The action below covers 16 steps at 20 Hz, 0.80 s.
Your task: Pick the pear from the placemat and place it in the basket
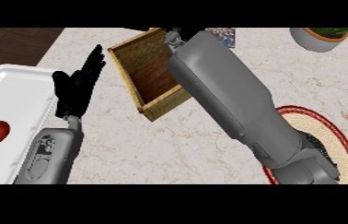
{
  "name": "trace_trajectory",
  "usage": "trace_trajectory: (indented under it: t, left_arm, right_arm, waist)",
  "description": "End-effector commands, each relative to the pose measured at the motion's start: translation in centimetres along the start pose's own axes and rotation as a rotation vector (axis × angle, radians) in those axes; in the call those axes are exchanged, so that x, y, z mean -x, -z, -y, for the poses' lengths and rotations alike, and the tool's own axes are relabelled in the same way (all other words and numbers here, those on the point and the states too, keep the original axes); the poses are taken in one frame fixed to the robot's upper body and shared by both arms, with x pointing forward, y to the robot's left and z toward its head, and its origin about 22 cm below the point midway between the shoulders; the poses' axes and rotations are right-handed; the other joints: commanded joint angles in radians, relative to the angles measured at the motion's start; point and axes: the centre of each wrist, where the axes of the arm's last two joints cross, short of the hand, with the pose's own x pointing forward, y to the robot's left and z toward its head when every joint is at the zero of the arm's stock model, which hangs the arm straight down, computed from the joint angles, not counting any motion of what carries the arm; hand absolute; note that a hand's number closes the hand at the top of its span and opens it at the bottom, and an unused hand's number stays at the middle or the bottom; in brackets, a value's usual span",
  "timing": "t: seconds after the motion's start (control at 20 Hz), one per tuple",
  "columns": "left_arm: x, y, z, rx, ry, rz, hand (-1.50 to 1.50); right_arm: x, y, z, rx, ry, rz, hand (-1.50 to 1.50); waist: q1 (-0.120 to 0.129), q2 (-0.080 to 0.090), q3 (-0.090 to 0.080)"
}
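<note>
1. The pear shows nowhere in the head view. It is not on the visible part of the placemat, so my guess is that it rides in the right hand, hidden over the far end of the basket. That cannot be confirmed.

2. The basket, a wicker box with a wooden floor, is the landmark. It lies tilted on the marble counter, and its near corner points toward the robot. The visible part of its floor is bare.

3. The right forearm crosses diagonally over the basket's right side and covers that wall. Only a dark sliver of the right hand shows past the basket's far rim, so I cannot tell whether it is clenched, released or grasping. Judged from the task, the arm reaches this way to bring the fruit above the opening.

4. The placemat, round, pale and red-rimmed, lies to the right of the basket and nearer the robot, partly under the right arm.

5. The left hand stands left of the basket, fingers straight and upward, holding nothing. It is resting, apart from the basket.

6. Farther left lies a white tray with something red at the view's edge. Beyond the basket's far right stands a potted plant, well apart.
</note>
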Motion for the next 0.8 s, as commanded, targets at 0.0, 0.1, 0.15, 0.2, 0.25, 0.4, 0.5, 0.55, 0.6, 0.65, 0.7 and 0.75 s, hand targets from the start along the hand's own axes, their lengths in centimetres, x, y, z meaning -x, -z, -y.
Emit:
trace_trajectory:
  t: [0.0, 0.1, 0.15, 0.2, 0.25, 0.4, 0.5, 0.55, 0.6, 0.65, 0.7, 0.75]
  left_arm:
    - [0.0, 0.1, -0.4, -0.017, -0.001, 0.000, 0.00]
    - [-0.4, 0.5, -0.3, -0.013, 0.012, 0.003, 0.00]
    - [-0.2, 0.4, -0.4, -0.010, 0.000, 0.007, 0.00]
    - [1.2, -0.2, -1.1, -0.020, 0.000, -0.024, 0.00]
    - [0.2, 0.3, -0.5, -0.009, 0.003, -0.011, 0.00]
    - [0.6, 0.2, 0.1, -0.018, 0.002, -0.009, 0.00]
    - [0.0, 0.5, -0.4, -0.026, 0.002, -0.002, 0.00]
    - [0.4, 0.1, -0.8, -0.028, 0.001, -0.010, 0.00]
    - [0.2, 0.1, -1.4, -0.026, 0.008, -0.015, 0.00]
    - [0.2, 0.5, -0.6, -0.027, 0.011, -0.006, 0.00]
    - [0.0, 0.0, -0.9, -0.021, -0.012, -0.001, 0.00]
    - [0.0, 0.5, -1.1, -0.026, 0.016, 0.011, 0.00]
  right_arm:
    - [-1.7, 1.0, -0.5, 0.061, -0.031, -0.206, 1.50]
    - [-2.8, 1.7, -0.4, 0.072, -0.048, -0.220, 1.50]
    - [-3.5, 1.7, -0.3, 0.076, -0.075, -0.222, 1.50]
    - [-4.2, 1.8, -0.2, 0.080, -0.089, -0.229, 1.50]
    - [-4.0, 2.0, -0.5, 0.089, -0.112, -0.236, 1.50]
    - [-3.8, 2.4, -1.0, 0.093, -0.135, -0.284, 1.50]
    - [-2.8, 2.9, -1.6, 0.094, -0.191, -0.316, 1.50]
    - [-3.0, 3.2, -1.6, 0.081, -0.222, -0.344, 1.50]
    - [-2.6, 3.1, -1.9, 0.097, -0.200, -0.349, 1.50]
    - [-2.3, 3.3, -1.9, 0.085, -0.170, -0.374, 1.50]
    - [-2.6, 3.5, -1.9, 0.090, -0.204, -0.392, 1.50]
    - [-2.2, 3.4, -2.2, 0.094, -0.200, -0.385, 1.50]
  waist:
    - [-0.011, 0.002, 0.000]
    - [-0.008, 0.009, 0.000]
    - [-0.010, 0.004, -0.001]
    - [-0.014, 0.002, -0.001]
    - [-0.013, 0.005, 0.000]
    - [-0.009, 0.010, 0.000]
    - [-0.019, 0.014, 0.002]
    - [-0.021, 0.009, 0.002]
    - [-0.019, 0.007, 0.003]
    - [-0.028, 0.016, 0.004]
    - [-0.018, 0.005, 0.003]
    - [-0.020, 0.015, 0.003]
